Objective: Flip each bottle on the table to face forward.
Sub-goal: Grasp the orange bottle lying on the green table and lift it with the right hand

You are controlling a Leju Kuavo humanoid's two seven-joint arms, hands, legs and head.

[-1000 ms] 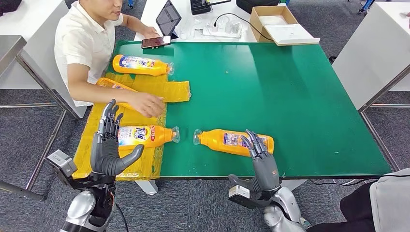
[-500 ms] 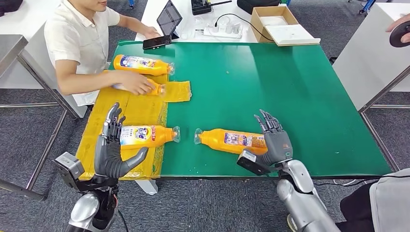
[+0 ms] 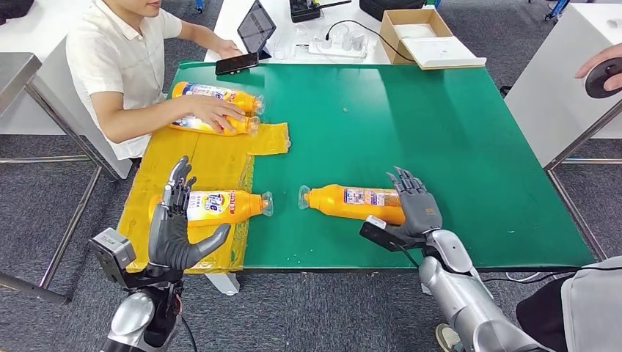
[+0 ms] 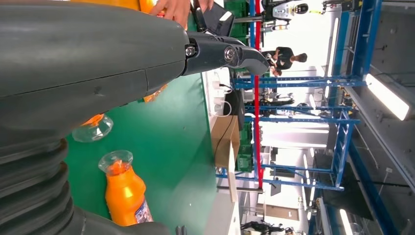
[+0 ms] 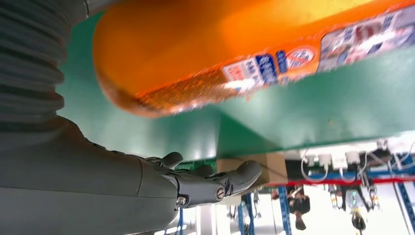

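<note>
Nearest us, our left hand (image 3: 174, 233) stands upright at the table's near left corner, fingers spread and holding nothing, just beside the base of the near-left bottle (image 3: 220, 206), which lies on its side on the yellow sheet (image 3: 209, 158) with its label up. Our right hand (image 3: 416, 207) is at the near edge, fingers apart and cupped against the base of the bottle on the green mat (image 3: 350, 202). It does not grip that base but only rests against it. This bottle lies flat too, its clear cap pointing toward the first one.

What worries us is the shape: these are smooth, glossy, rounded plastic bodies full of orange liquid, and a push at the base alone could roll or spin the bottle instead of turning it, perhaps into its neighbour's cap. The green mat (image 3: 440, 125) looks shiny but should offer some friction. The yellow sheet is creased and may bunch under a sliding bottle.

Farther off, at the far left corner, a person's hand (image 3: 213, 112) rests on one of two more bottles (image 3: 216, 95), so our arms should stay away from there.
</note>
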